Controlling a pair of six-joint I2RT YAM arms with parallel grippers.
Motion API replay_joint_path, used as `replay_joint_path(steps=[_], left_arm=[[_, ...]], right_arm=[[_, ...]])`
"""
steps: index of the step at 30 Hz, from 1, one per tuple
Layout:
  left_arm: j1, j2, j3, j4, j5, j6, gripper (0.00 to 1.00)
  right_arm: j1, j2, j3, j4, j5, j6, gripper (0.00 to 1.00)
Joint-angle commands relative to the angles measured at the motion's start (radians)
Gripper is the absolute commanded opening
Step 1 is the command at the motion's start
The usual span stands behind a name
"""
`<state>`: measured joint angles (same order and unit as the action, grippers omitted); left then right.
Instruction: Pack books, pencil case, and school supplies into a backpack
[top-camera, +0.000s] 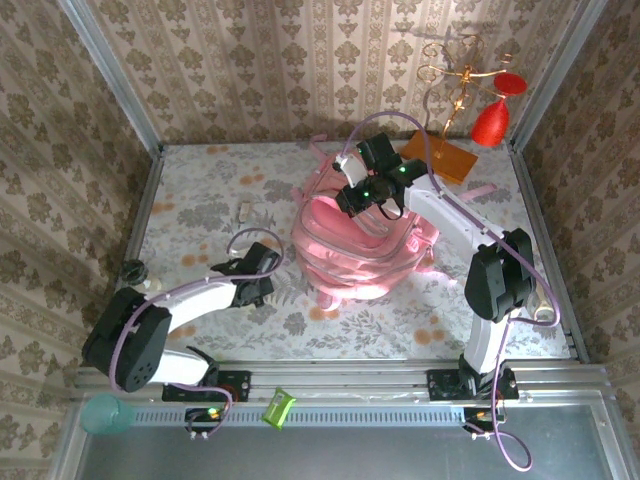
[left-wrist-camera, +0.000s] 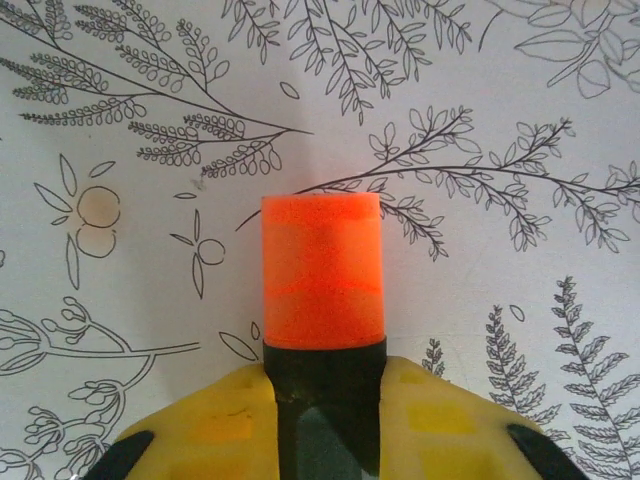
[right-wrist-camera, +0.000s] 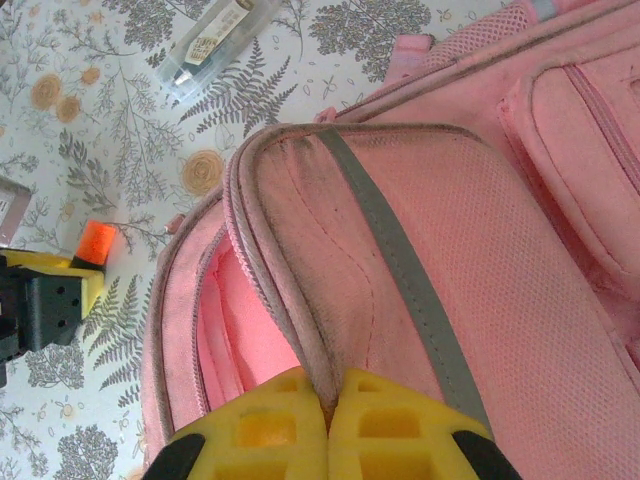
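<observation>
The pink backpack (top-camera: 355, 250) lies mid-table with its main zip pocket gaping. My right gripper (right-wrist-camera: 330, 395) is shut on the fabric lip of that opening (right-wrist-camera: 300, 330) and holds it up; from above it sits at the bag's far edge (top-camera: 362, 195). My left gripper (left-wrist-camera: 325, 400) is shut on a short black-and-orange pen (left-wrist-camera: 322, 270), low over the tablecloth just left of the backpack (top-camera: 262, 278). The right wrist view catches that pen's orange cap (right-wrist-camera: 97, 241). Books and pencil case are hidden.
A clear plastic container (right-wrist-camera: 215, 45) lies on the cloth beyond the bag, left of it (top-camera: 245, 210). An orange flat stand base (top-camera: 440, 157) with a wire stand and red ornaments (top-camera: 490, 120) sits at the back right. Pink straps (top-camera: 480, 190) trail to the right.
</observation>
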<state>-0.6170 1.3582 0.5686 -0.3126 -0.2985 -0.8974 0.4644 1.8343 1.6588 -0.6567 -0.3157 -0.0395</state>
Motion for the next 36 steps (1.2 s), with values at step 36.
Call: replay_joint_path(steps=[36], left_arm=[[-0.220, 0.255, 0.487, 0.583, 0.187, -0.322, 0.34]], right_arm=[[-0.027, 0.024, 0.208, -0.041, -0.169, 0.173, 0.00]])
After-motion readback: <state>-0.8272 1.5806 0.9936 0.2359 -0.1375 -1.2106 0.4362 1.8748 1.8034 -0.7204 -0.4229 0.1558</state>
